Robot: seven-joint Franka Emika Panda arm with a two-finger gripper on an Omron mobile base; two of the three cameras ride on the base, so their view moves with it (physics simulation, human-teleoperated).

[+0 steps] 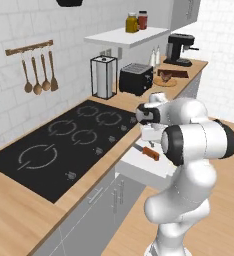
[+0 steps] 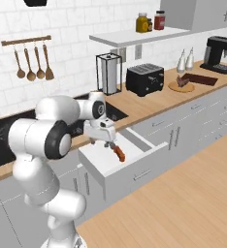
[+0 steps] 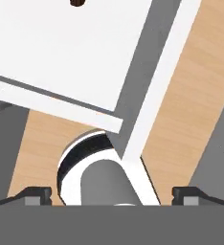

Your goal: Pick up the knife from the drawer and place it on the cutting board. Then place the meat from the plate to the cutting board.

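From the left base view, the knife [image 1: 148, 152] is lying in the open white drawer [image 1: 139, 167], orange handle nearest. From the right base view, the gripper [image 2: 107, 143] is hovering over it, jaws spread wide. The hand view is showing the drawer's smooth floor. Stiff, light, probably slippery steel; gripping the handle looks safest.

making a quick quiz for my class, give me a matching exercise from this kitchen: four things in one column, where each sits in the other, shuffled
Things:
1. knife
2. meat
3. jars
4. wooden spoons

Places:
A. on the wall shelf
B. in the open drawer
C. hanging on the wall rail
D. on the round plate

Pairs: 1-B, 2-D, 3-A, 4-C
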